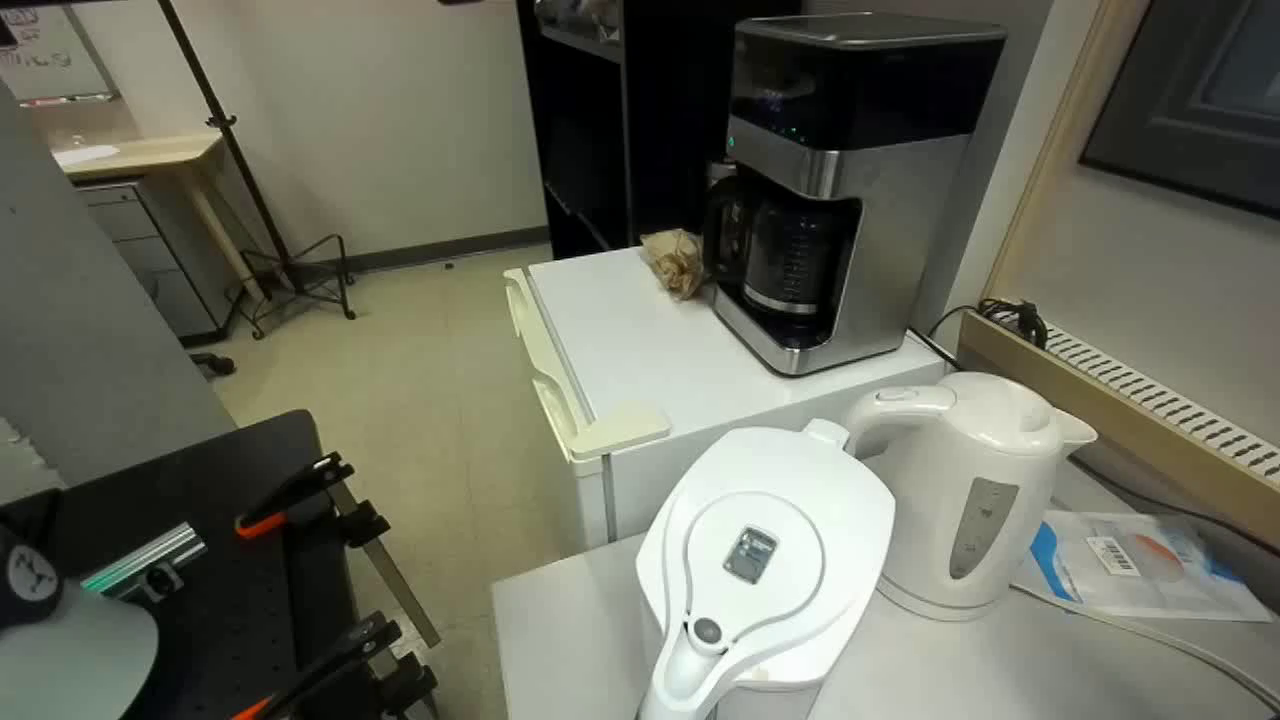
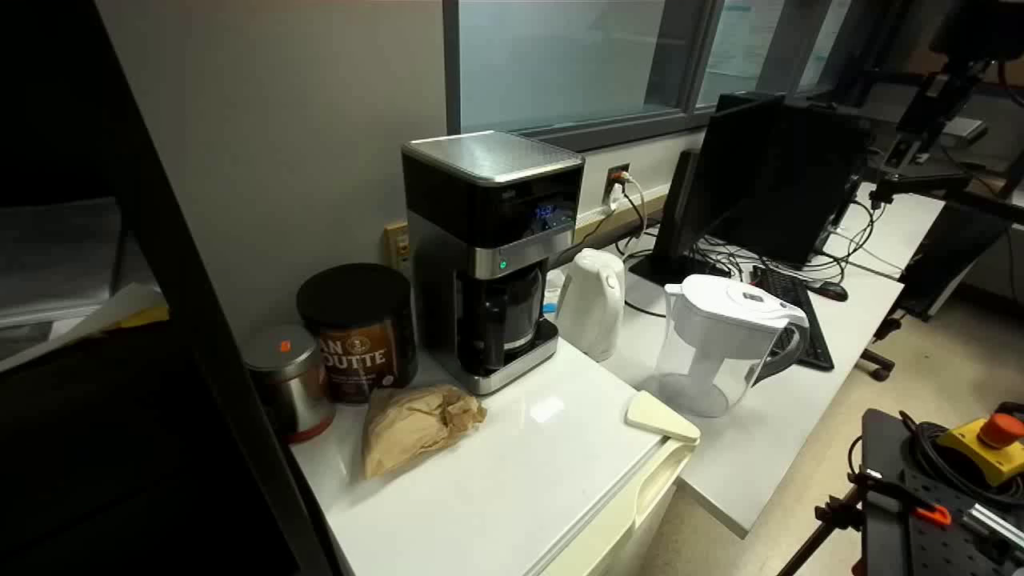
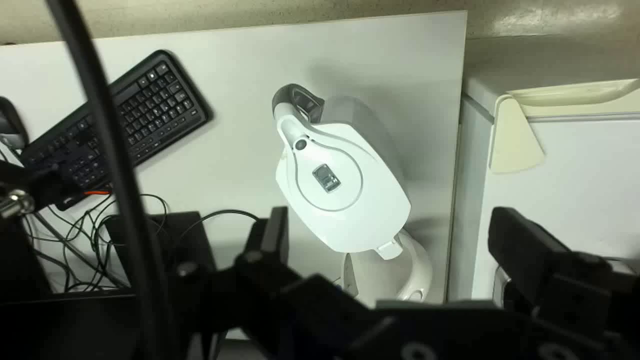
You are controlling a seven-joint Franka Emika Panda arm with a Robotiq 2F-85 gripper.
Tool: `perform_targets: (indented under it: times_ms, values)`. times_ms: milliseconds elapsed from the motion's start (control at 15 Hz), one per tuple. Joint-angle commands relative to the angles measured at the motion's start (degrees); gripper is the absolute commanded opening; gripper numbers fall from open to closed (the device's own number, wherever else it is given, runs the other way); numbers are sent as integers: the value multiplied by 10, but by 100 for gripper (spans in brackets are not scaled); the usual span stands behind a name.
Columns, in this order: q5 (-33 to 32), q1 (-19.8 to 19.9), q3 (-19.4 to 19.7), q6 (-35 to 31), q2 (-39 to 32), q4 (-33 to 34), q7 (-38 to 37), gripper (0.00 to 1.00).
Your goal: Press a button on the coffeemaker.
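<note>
Wrist view: the claw [image 3: 389,220] crosses the lower frame, fingers wide apart. The coffeemaker [image 1: 880,195], atop a white fridge [image 1: 650,340] in both exterior views, shows a corner here at lower right, beyond one finger. Deeper, mid-frame, the pitcher [image 3: 345,195] stands on the bench [image 3: 240,90].

Office: monitors [image 2: 800,180], keyboard [image 3: 155,107], whiteboard [image 1: 55,62]

In an exterior view I note the coffeemaker [image 2: 480,254] upright on a white cabinet [image 2: 552,456]: blue digits [image 2: 545,211], green light [image 2: 503,264] on its silver band [image 2: 530,249], carafe [image 2: 524,308] inside. To its left, a black-lidded canister [image 2: 360,340]; nearer, a crumpled brown paper bag [image 2: 420,426]. To its right I log a white kettle [image 2: 588,316], then a filter pitcher [image 2: 704,340] on the desk [image 2: 756,456]; black keyboard [image 2: 792,286] farther right.
</note>
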State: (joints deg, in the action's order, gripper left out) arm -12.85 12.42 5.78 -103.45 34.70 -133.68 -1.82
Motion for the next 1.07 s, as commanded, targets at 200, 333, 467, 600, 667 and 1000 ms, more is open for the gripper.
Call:
perform_targets:
  times_ms: [200, 333, 467, 600, 667, 1000]
  values:
    - [-3, -7, 6, 3, 0, 2, -3, 100]
    - [-3, -7, 6, 3, 0, 2, -3, 100]
    - [-3, -7, 6, 3, 0, 2, -3, 100]
    - [-5, -14, 1, -5, -3, -1, 2, 100]
    - [-6, -20, -2, -13, -6, -3, 6, 100]
    - [-12, -65, -25, -37, -30, -6, 47, 100]
